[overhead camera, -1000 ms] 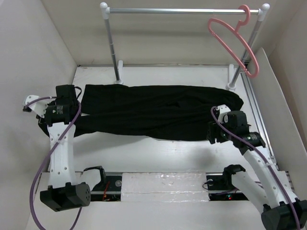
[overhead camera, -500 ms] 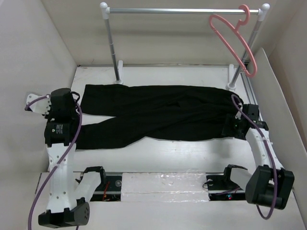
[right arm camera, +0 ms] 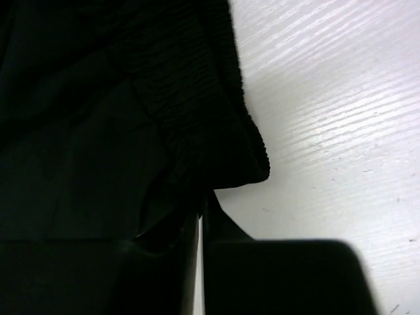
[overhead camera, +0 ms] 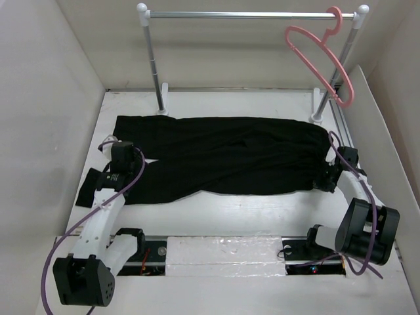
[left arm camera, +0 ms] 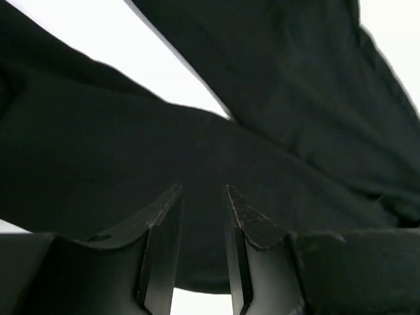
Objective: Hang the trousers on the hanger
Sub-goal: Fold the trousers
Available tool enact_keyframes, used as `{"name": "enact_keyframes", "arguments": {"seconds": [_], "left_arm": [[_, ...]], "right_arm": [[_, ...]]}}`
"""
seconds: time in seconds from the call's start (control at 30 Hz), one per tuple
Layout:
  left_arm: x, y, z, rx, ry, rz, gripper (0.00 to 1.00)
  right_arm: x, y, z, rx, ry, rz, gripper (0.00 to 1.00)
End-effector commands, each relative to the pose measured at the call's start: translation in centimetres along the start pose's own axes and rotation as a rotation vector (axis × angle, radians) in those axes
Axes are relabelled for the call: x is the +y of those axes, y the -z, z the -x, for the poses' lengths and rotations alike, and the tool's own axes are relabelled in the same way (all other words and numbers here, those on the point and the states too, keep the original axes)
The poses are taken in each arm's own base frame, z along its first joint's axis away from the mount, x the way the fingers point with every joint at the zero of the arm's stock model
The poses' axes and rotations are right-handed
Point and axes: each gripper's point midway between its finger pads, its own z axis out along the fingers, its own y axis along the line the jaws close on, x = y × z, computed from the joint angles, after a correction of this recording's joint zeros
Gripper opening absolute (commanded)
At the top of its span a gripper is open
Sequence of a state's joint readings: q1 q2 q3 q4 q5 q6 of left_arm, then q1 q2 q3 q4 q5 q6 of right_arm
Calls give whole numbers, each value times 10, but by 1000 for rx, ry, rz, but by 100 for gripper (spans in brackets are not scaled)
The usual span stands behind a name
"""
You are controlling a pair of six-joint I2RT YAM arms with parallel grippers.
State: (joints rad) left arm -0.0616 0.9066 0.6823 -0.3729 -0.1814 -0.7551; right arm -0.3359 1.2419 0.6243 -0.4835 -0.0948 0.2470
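Top external view: the left end effector (left arm camera: 202,190) is low over the left part of the bench (overhead camera: 216,213), above the near leg of the trousers (overhead camera: 223,154). In the left wrist view its fingers stand a little apart with nothing between them, black cloth beneath. The trousers lie flat across the middle of the bench, with the leg ends toward the left edge and the waistband toward the right edge. At that waistband sits the right end effector (right arm camera: 201,211), its fingers drawn in to a thin slit at the ribbed corner; whether cloth is pinched I cannot tell. Past the far right corner the hanger (overhead camera: 348,97) hangs tilted by its hook from the right end of the rail (overhead camera: 249,14) — well apart from the trousers
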Motion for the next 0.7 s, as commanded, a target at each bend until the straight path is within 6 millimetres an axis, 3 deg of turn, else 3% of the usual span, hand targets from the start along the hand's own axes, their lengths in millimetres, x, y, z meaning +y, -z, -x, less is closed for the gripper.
{"name": "enact_keyframes", "arguments": {"seconds": [0.0, 0.3, 0.37, 0.57, 0.67], "left_arm": [[-28, 10, 21, -63, -68, -130, 27], [-33, -5, 27, -32, -157, -76, 29], [-33, -6, 29, -31, -165, -67, 30], [-21, -10, 32, -40, -146, 16, 36], [-12, -9, 46, -105, -86, 91, 47]], "right_arm": [[-12, 4, 29, -102, -46, -38, 0], [-96, 68, 33, -188, 7, -393, 0], [-101, 69, 28, -157, 12, -410, 0], [-88, 75, 24, -137, -2, -345, 1], [-81, 84, 22, -124, -2, -314, 0]]}}
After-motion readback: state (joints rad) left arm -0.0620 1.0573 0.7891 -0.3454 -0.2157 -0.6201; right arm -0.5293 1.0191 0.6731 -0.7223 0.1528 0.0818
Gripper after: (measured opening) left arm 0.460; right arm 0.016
